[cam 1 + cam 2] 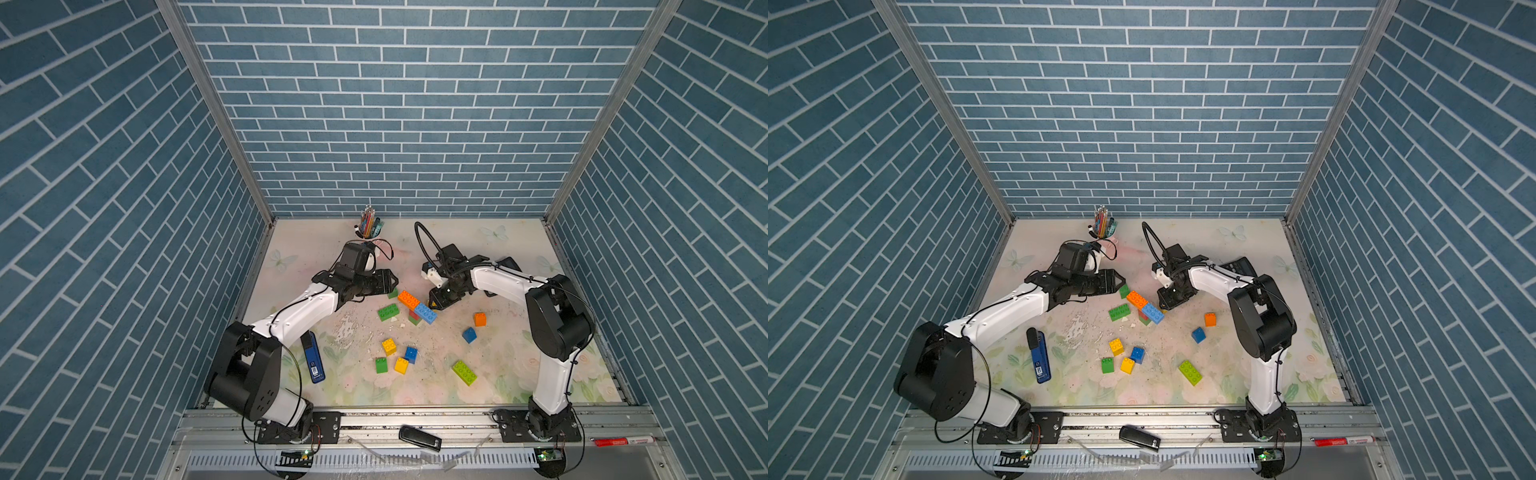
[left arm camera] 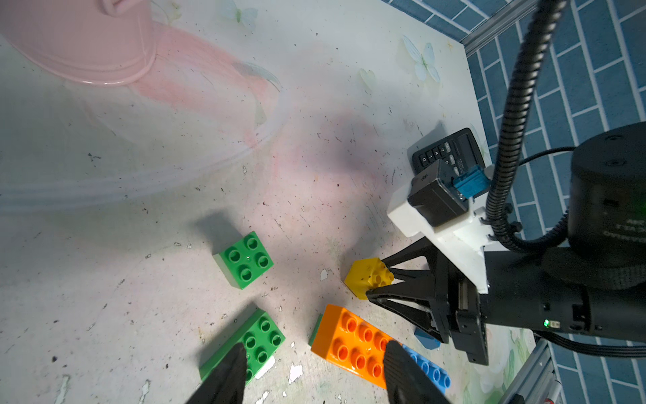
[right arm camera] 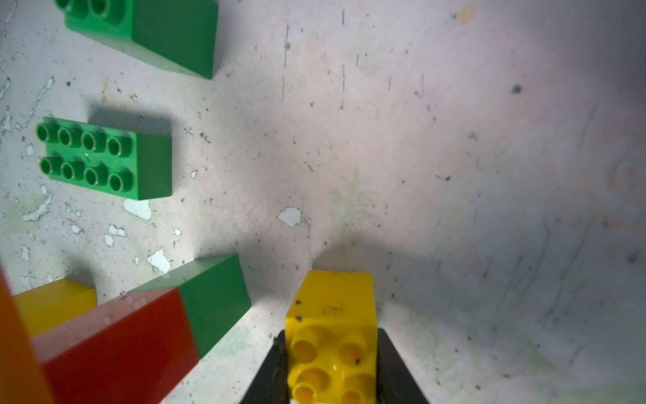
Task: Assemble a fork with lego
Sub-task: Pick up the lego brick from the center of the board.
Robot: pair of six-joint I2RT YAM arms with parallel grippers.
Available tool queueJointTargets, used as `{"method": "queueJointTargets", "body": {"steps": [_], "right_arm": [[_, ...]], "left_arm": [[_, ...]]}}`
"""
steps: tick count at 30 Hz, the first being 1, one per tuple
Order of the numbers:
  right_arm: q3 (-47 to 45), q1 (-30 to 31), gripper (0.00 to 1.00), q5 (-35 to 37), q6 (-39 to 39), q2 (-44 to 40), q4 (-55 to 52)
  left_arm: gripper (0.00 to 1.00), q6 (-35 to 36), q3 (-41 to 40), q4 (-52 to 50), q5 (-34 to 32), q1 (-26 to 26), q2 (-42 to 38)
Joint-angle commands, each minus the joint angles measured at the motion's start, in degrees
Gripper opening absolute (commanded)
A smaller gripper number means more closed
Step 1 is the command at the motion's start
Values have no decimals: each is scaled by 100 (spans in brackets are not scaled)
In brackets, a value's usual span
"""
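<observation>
Right gripper [image 3: 330, 349] we find clamped narrow on the yellow brick [image 3: 332, 300], both jaws against its sides. Left gripper [image 2: 314, 348] stands partly open, holding nothing.

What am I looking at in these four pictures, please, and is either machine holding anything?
These are two robot arms, the left arm and the right arm, bolted to the front edge of a table inside a booth with blue brick-patterned walls. Two pictures come from a twin camera high above, so they look almost alike. The other two come from a small camera on each arm's wrist, looking along its claw. On the table lie loose toy bricks, such as a lime brick, and a joined piece with orange and blue on top. There is also a cup of pencils and a calculator. The right claw is shut on a small yellow brick. The left claw is open and holds nothing.
</observation>
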Motion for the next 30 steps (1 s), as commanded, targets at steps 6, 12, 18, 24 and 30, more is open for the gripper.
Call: {"method": "queueJointTargets", "body": {"steps": [6, 12, 18, 24, 30], "right_arm": [[6, 33, 20, 837, 78, -456, -296], [-13, 37, 11, 1299, 220, -357, -620], [-57, 36, 0, 1512, 299, -144, -745], [-34, 47, 0, 1787, 297, -240, -813], [-221, 45, 0, 1749, 323, 8, -812]], "left_arm": [[64, -100, -81, 228, 142, -2, -25], [64, -150, -218, 329, 165, -6, -82], [64, -157, -285, 322, 118, 0, -188], [64, -193, -324, 352, 103, -3, -207], [64, -282, -415, 485, 146, -2, -231]]}}
